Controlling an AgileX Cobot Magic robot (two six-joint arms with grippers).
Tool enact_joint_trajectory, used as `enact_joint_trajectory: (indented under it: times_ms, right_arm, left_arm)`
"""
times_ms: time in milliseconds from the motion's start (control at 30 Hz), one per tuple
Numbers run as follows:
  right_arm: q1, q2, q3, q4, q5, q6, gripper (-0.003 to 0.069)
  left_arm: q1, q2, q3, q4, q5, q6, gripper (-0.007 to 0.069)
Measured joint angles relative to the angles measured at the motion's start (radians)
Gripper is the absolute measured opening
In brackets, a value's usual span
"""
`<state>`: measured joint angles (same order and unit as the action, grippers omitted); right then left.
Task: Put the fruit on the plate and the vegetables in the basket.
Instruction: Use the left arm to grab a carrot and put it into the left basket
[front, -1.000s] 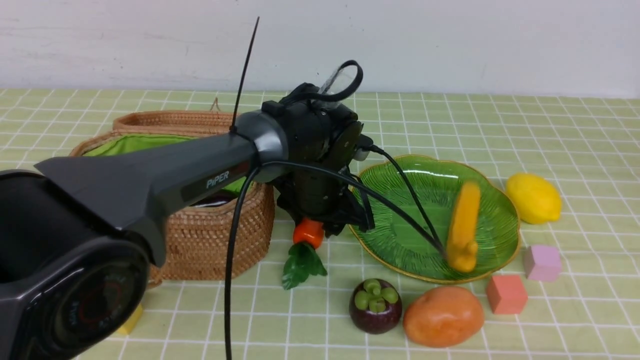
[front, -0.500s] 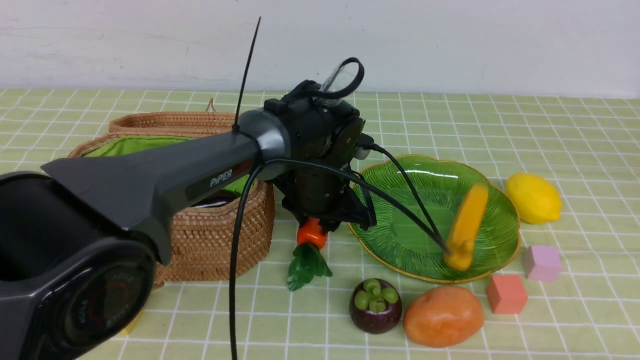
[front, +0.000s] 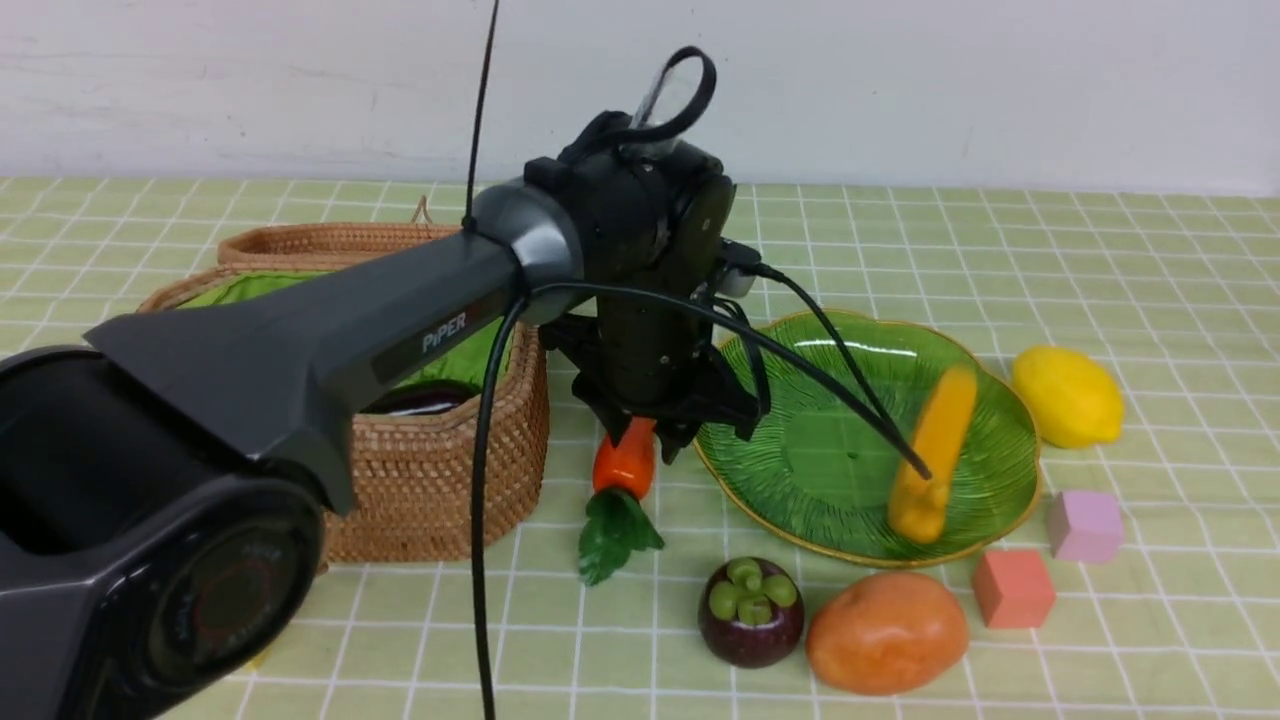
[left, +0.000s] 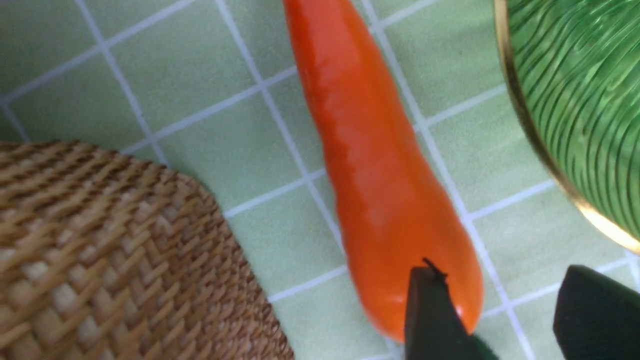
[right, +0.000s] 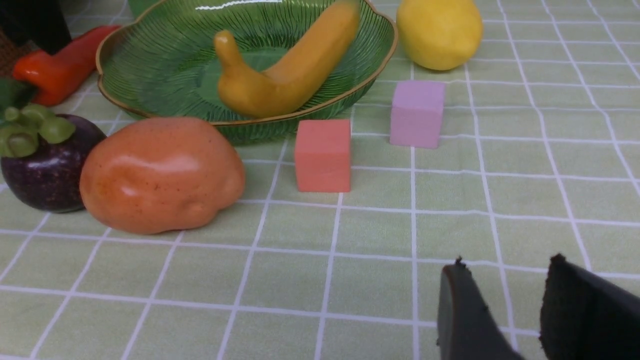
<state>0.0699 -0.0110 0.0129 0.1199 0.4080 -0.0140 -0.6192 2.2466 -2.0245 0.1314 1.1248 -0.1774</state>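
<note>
Done: long yellow banana (front: 945, 420) on ribbed green glass plate (front: 800, 470); glossy purple eggplant (front: 428, 400) in brown wicker basket (front: 430, 490), left.
Pending: orange carrot (front: 625, 462) between them; yellow lemon (front: 1065, 395), dark mangosteen (front: 750, 615), orange-brown potato (front: 885, 632) around plate.
Left gripper (left: 500, 295): parted, empty, over carrot.
Right gripper (right: 505, 280): slightly parted, empty.

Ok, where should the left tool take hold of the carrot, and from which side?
Grip the carrot across its thick orange body, just ahead of the leaves, coming straight down from above. It lies on the tablecloth, tapering away from the robot, so the narrow tip would likely slip. Bare cloth shows on both flanks, toward basket and plate, leaving room to close.
</note>
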Motion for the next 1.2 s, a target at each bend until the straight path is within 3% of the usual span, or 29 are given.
enact_joint_trajectory:
  times_ms: [600, 767, 1200]
  right_arm:
    - [0.0, 0.0, 0.0, 0.001, 0.0, 0.0, 0.024]
    - [0.0, 0.0, 0.0, 0.001, 0.0, 0.0, 0.024]
    - [0.0, 0.0, 0.0, 0.001, 0.0, 0.0, 0.024]
  left_arm:
    - [-0.052, 0.0, -0.001, 0.044, -0.005, 0.092, 0.047]
    - [-0.048, 0.0, -0.001, 0.081, -0.037, 0.077, 0.0506]
    - [-0.047, 0.052, -0.001, 0.172, -0.056, -0.009, 0.0509]
